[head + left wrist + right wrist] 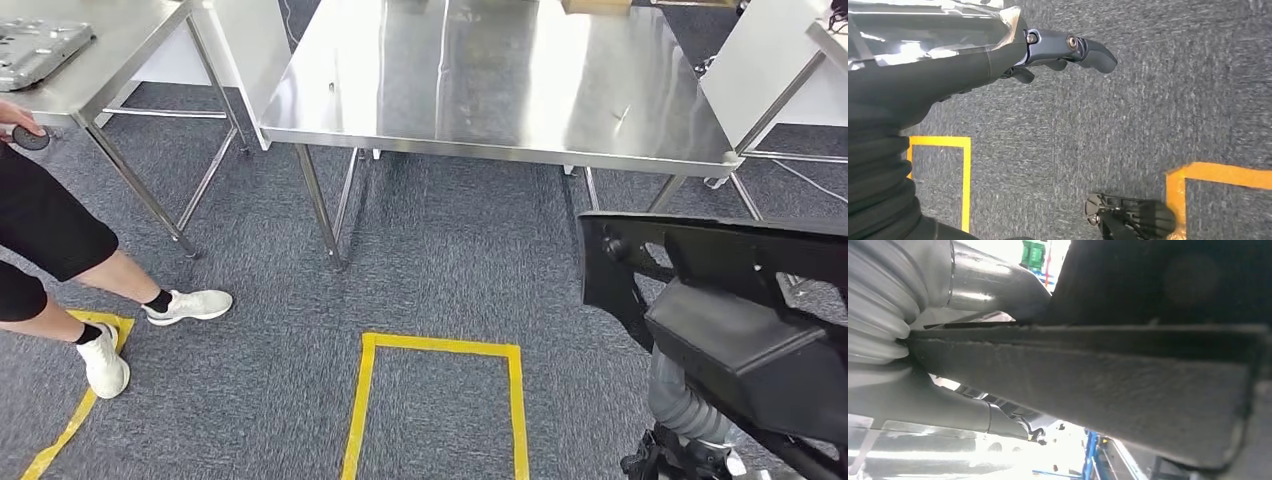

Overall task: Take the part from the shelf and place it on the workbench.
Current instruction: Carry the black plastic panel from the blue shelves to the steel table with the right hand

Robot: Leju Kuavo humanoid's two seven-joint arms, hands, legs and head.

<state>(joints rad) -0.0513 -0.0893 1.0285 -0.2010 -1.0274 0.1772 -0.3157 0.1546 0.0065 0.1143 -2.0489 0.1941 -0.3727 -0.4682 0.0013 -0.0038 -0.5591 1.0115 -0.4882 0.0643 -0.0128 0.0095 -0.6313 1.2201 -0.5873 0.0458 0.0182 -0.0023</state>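
A large black plastic part (730, 300) hangs at the lower right of the head view, above the carpet and short of the workbench (500, 90), a bare stainless-steel table straight ahead. My right hand (923, 400) grips the part (1108, 390), with a grey thumb (993, 282) on one side of its flat edge and the palm on the other. In the head view the part hides that hand, and its ribbed wrist cover (690, 410) shows below. My left hand (1058, 52) hangs over the carpet, fingers apart, holding nothing.
A person (50, 235) in black shorts and white shoes stands at the left, holding a small round black thing (30, 137). A second steel table (110, 50) there carries a grey metal part (35, 45). A yellow tape rectangle (440, 347) marks the floor. White panels (760, 70) stand at right.
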